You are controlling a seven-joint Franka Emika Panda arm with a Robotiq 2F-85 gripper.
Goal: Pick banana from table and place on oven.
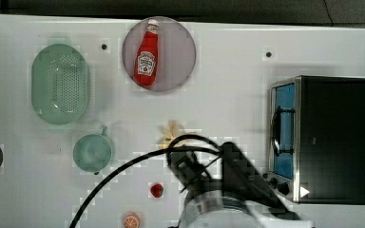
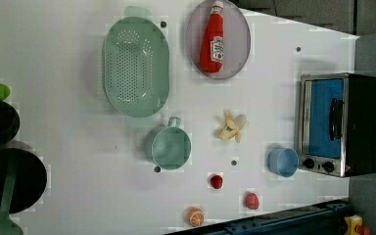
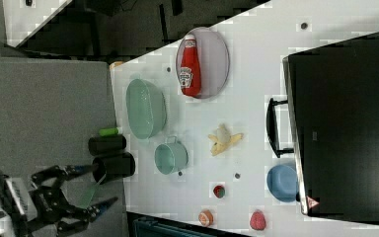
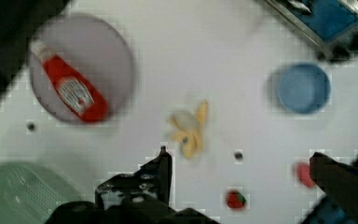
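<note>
Ketchup bottle (image 2: 214, 38) lying on grey plate (image 2: 238, 58). Green colander (image 2: 136, 66) beside it; green mug (image 2: 171, 147) near. Blue bowl (image 2: 282, 162), strawberry (image 2: 216, 181), orange slice (image 2: 195, 217) scattered apart.

One banana (image 2: 232, 127), two strawberries (image 2: 216, 181), one oven (image 2: 339, 125)

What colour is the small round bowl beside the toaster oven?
Light blue; the small round bowl shows best in the left view, near the toaster oven.

Table (image 2: 78, 73): smooth white, matt. Oven (image 2: 340, 125): black matt body, brushed silver metal frame, glossy blue-tinted glass door. Banana (image 2: 232, 127): pale plastic-looking. Colander (image 2: 136, 66): perforated green plastic.
</note>
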